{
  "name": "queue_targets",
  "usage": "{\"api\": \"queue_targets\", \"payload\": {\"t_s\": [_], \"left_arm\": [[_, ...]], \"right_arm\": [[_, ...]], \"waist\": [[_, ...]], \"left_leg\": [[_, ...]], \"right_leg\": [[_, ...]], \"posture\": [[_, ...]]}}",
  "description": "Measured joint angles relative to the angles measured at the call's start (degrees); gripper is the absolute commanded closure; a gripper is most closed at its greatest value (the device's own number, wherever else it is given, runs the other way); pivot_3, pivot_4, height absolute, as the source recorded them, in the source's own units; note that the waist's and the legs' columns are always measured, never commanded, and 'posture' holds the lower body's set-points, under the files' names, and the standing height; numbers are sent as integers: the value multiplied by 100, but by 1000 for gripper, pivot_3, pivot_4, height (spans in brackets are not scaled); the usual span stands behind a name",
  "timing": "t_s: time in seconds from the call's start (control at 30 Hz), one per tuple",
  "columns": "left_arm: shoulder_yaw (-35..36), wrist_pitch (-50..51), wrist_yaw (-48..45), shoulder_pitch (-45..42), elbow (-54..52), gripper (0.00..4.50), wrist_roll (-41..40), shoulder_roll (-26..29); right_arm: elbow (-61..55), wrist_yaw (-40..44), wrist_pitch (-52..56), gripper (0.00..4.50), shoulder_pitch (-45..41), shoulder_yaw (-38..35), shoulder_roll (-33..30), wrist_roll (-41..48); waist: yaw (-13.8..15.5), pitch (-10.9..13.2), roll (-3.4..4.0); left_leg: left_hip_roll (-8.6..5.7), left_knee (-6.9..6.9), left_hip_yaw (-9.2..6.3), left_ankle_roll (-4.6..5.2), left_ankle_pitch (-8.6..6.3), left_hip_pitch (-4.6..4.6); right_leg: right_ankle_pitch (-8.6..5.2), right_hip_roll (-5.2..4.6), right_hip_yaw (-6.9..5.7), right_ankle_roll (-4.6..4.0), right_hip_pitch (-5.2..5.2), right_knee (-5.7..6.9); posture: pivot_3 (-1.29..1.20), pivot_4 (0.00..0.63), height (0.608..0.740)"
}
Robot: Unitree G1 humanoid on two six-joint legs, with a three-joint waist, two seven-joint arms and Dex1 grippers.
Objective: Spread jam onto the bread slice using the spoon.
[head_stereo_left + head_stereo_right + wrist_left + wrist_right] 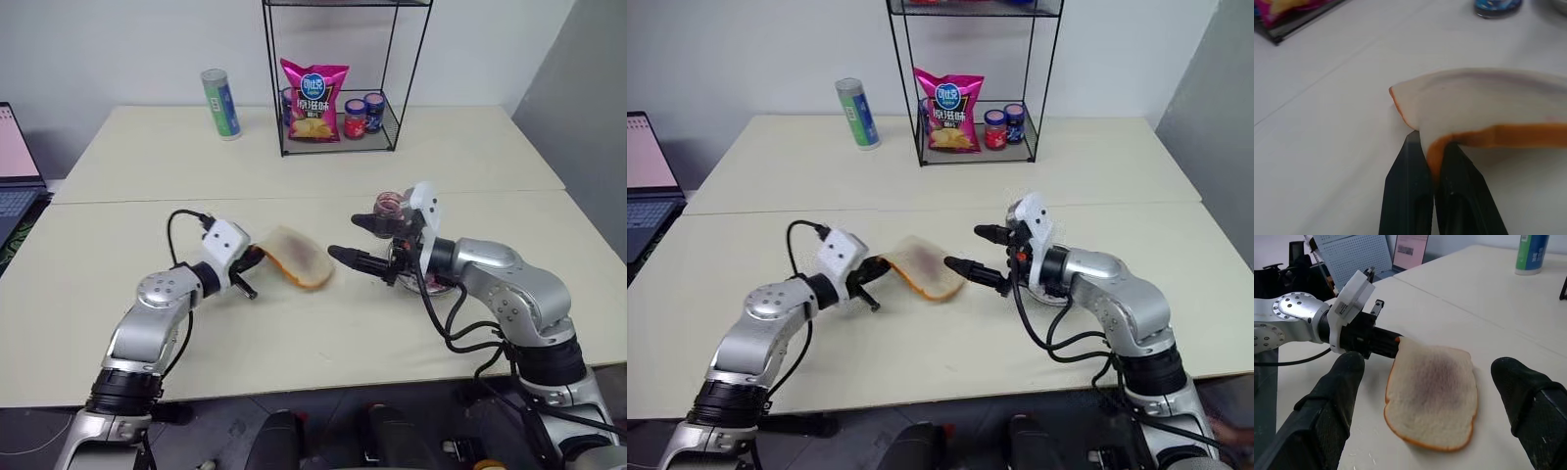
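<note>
The bread slice, pale with a tan-orange crust and a purplish stain in its middle, sits at the table's centre. My left gripper is shut on its crust edge, and the slice bends downward from that pinch. To the right of the slice, my right gripper stands open, its fingers wide and pointing toward the bread with nothing between them. Behind the right gripper stands a small clear glass jar of dark jam. The spoon is out of view.
A black wire rack at the back holds a pink chip bag and red- and blue-lidded jars. A green-blue can stands left of it. A laptop sits at the far left. A steel dish lies under my right forearm.
</note>
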Motion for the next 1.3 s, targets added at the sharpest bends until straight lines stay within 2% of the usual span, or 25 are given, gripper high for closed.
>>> {"api": "queue_targets", "payload": {"t_s": [0.13, 0.5, 0.7, 0.73, 0.93, 1.17, 1.3], "left_arm": [[-389, -41, -146, -37, 8, 4462, 233, -41], [-531, -407, 154, -505, 811, 4462, 956, -170], [-521, -544, 87, -512, 983, 4462, 1012, -70], [-520, -543, 75, -512, 983, 4013, 1001, -70], [-367, -523, -26, -511, 987, 2990, 938, -66], [-253, -549, -135, -616, 1210, 1596, 898, -20], [-91, -567, -382, -578, 1222, 717, 866, 422]], "right_arm": [[-183, -24, 118, 0, 108, -20, -42, 82], [-443, -76, 328, 0, 308, -45, -266, 222], [-444, -75, 327, 0, 328, -47, -348, 237], [-444, -75, 327, 0, 328, -47, -348, 237], [-442, -73, 310, 0, 327, -46, -390, 231], [-435, -68, 279, 0, 328, -45, -423, 185], [-435, -71, 250, 0, 396, -101, -486, 193]], "waist": [[-7, 0, 0], [1, 0, 0], [-2, 0, 0], [-2, 0, 0], [-1, 0, 0], [0, 0, 0], [-17, 0, 0]], "left_leg": [[2, 3, 2, 0, 0, 0], [1, 4, 0, 1, 0, 0], [2, 3, -1, 1, 0, 1], [2, 3, 0, 1, 0, 0], [1, 4, 0, 1, 0, 0], [1, 4, 0, 1, 0, 0], [5, 2, 0, 1, 0, 1]], "right_leg": [[0, 4, 2, 3, 0, 0], [0, 7, 2, 7, 1, -2], [0, 7, 2, 7, 1, -1], [0, 7, 3, 7, 1, -1], [0, 7, 3, 7, 1, -1], [0, 7, 2, 8, 2, -1], [-1, 9, 1, 6, 0, 0]], "posture": [[0, 150, 740], [0, 150, 740], [0, 150, 740], [0, 150, 740], [0, 150, 740], [0, 150, 740], [0, 150, 740]]}}
